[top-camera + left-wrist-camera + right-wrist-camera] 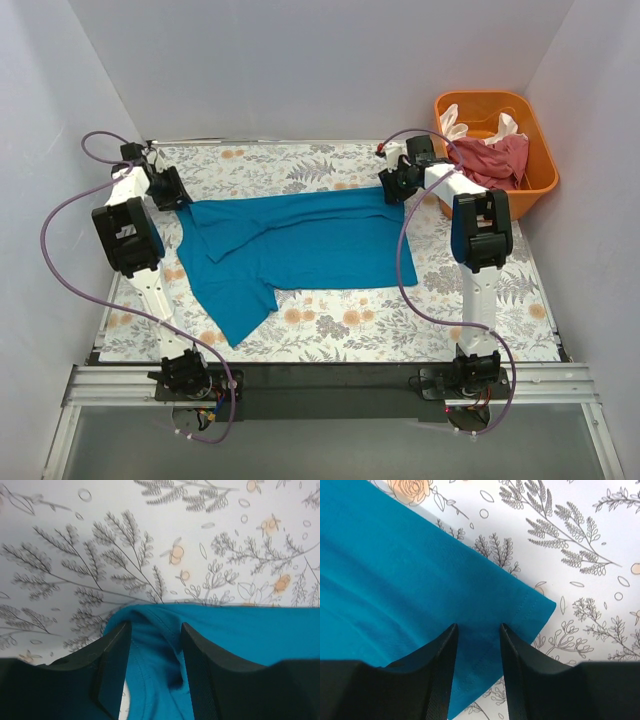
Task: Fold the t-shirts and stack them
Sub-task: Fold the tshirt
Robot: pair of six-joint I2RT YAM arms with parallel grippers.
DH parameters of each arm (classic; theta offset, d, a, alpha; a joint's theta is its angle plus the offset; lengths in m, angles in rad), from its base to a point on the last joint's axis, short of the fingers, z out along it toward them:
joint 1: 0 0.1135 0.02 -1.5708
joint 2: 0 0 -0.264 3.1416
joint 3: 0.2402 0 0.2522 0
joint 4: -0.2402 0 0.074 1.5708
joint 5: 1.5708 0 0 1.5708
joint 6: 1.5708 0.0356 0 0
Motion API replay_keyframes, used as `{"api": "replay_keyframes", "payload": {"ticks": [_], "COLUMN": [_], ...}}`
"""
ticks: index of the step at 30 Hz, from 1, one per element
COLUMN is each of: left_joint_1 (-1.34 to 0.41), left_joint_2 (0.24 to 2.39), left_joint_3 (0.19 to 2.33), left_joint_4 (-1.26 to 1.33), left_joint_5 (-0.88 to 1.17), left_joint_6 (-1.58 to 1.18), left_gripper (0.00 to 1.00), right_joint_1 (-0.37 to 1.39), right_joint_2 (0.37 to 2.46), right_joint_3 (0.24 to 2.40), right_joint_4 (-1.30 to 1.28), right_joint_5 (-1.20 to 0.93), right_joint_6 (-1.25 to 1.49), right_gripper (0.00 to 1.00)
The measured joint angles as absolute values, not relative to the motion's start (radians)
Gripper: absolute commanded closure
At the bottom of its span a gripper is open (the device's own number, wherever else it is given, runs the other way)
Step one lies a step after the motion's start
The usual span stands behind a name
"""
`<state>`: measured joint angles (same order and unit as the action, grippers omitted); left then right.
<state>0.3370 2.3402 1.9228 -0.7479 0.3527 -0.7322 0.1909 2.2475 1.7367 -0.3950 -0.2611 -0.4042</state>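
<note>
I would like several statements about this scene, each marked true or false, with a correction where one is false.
1. The teal t-shirt lies spread on the flowered table. True.
2. The pink-red t-shirt lies folded on the table. False: it sits crumpled in the orange tub.
3. The left gripper and the right gripper are at opposite ends of the teal t-shirt's far edge. True.
4. The right gripper's fingers are pressed together. False: they stand apart, with a corner of the teal cloth between them.
5. The orange tub stands at the near left. False: it is at the far right.
</note>
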Motion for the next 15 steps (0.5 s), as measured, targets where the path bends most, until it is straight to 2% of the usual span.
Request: {"api": "replay_keyframes", "payload": {"ticks": [10, 15], "left_joint_1": [0.346, 0.350], "left_joint_2": [2.382, 2.339], "left_joint_3": [1.990, 1.969], "left_joint_4": [-0.743, -0.743], "left_joint_5": [0.403, 0.474], "left_joint_6": [-0.694, -0.666], "left_gripper": [0.56, 0.55], "right_joint_1": [0.190, 0.189], "right_joint_2": [2.266, 2.255], "right_joint_3": [1.766, 1.766], "right_joint_4": [-0.402, -0.418], "right_joint_5": [-0.339, -0.410], "right_joint_6": [-0.416, -0.402], "right_gripper": [0.47, 0.48]}}
